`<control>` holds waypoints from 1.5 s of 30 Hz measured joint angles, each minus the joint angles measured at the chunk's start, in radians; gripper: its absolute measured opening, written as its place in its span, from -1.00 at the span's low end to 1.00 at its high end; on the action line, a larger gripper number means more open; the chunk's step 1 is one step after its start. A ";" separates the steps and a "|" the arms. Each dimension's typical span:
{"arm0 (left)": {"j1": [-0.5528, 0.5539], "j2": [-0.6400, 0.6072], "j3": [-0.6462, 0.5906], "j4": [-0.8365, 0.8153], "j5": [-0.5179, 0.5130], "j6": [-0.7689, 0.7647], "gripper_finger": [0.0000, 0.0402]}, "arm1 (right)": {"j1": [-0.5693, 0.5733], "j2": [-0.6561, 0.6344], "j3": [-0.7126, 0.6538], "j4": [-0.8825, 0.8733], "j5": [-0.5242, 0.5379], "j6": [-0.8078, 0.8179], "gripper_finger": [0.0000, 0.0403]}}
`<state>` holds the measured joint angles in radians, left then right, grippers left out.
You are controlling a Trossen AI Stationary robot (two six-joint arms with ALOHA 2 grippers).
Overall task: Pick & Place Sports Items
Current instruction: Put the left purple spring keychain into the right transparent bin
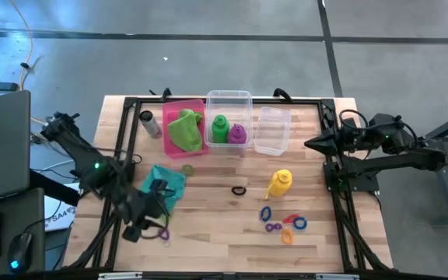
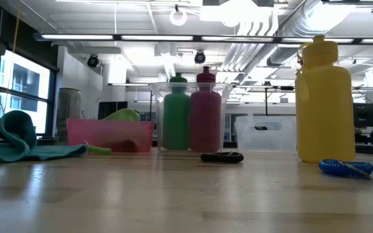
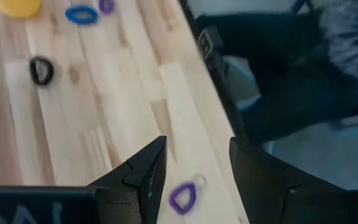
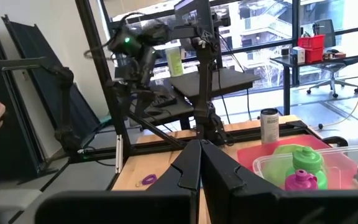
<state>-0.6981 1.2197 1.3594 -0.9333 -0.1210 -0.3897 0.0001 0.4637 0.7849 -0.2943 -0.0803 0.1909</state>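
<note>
Left gripper (image 3: 194, 180), fingers parted and empty, is poised over a small purple rubbery ring (image 3: 183, 198) near the table's (image 1: 208, 233) near-left edge; the ring could be nudged off.

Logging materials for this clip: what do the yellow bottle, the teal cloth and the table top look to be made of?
Yellow bottle: likely plastic, smooth opaque wall with a soft sheen. Teal cloth: soft fabric, matte, lying crumpled in folds. Table top: wood, pale joined planks with visible grain and knots, seemingly a light satin finish.
</note>
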 joint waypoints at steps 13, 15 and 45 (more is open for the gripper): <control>-0.105 0.188 0.000 -0.013 0.079 -0.037 -0.15 | 0.000 0.000 0.000 0.000 0.003 0.050 -1.00; -0.105 0.221 0.000 -0.013 0.103 -0.038 -0.15 | 0.000 0.000 0.000 0.000 0.003 0.076 -1.00; -0.209 0.347 -0.125 0.043 -0.053 -0.172 -0.15 | 0.000 0.000 0.000 -0.001 0.003 0.127 -1.00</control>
<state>-0.9070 1.5669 1.2340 -0.8899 -0.1745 -0.5621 0.0000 0.4639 0.7849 -0.2951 -0.0772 0.3180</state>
